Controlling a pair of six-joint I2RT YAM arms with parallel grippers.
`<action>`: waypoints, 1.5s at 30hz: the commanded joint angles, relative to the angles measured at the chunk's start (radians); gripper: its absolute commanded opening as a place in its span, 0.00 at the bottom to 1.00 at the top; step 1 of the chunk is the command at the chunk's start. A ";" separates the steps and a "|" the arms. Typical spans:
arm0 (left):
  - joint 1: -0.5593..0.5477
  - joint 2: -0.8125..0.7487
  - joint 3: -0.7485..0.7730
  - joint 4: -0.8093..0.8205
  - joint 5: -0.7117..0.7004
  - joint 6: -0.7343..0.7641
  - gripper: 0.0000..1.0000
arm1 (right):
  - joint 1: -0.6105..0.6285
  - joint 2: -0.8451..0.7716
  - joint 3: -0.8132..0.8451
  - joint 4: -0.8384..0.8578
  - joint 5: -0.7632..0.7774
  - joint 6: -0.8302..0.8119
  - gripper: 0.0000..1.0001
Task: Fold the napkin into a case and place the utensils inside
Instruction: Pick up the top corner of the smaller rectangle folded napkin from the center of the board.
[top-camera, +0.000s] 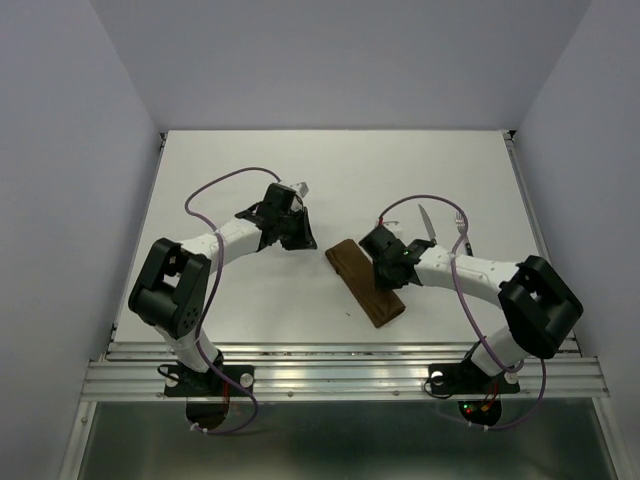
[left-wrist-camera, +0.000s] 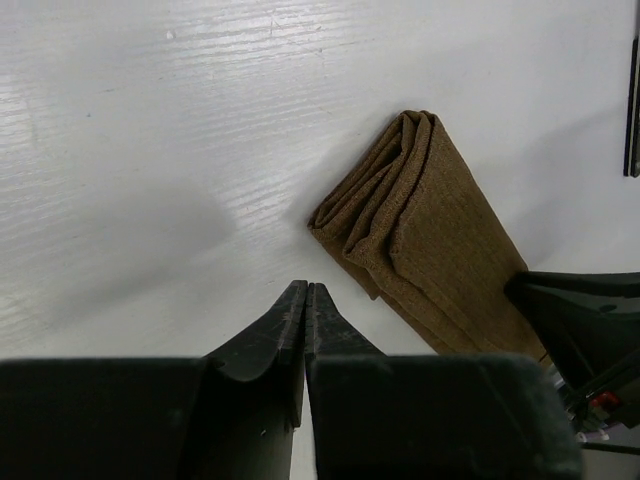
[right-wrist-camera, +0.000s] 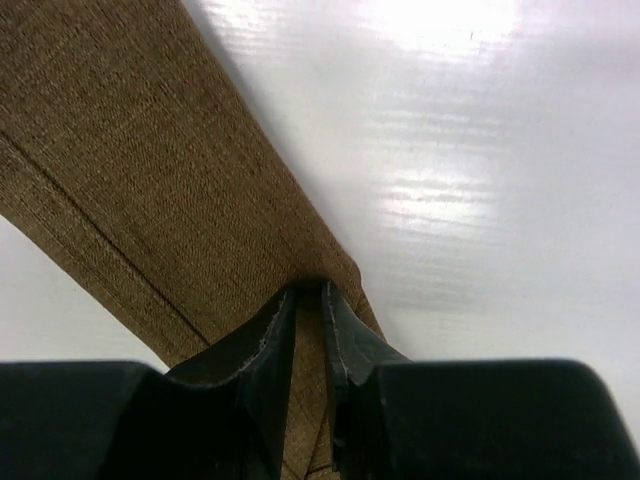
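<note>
Looking from above, the top camera alone shows the knife (top-camera: 425, 222) and fork (top-camera: 462, 228) lying side by side on the white table (top-camera: 250, 160) beyond the right arm, with the folded brown case (top-camera: 360, 285) lying diagonally between the 2 arms. The right wrist view shows the right gripper (right-wrist-camera: 310, 292) narrowed over the case's long edge, its fingertips slightly apart. The left wrist view shows the left gripper (left-wrist-camera: 305, 290) closed tip to tip, empty, above the table near the case's layered end.
</note>
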 joint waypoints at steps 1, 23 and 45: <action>0.013 -0.045 0.013 0.002 0.024 0.026 0.17 | 0.001 0.012 0.069 -0.019 0.097 -0.092 0.23; 0.037 -0.077 0.012 -0.115 -0.174 0.039 0.24 | 0.001 0.188 0.412 0.030 -0.072 -0.091 0.43; 0.052 -0.098 -0.002 -0.119 -0.174 0.045 0.24 | 0.072 0.400 0.557 0.029 -0.075 -0.144 0.47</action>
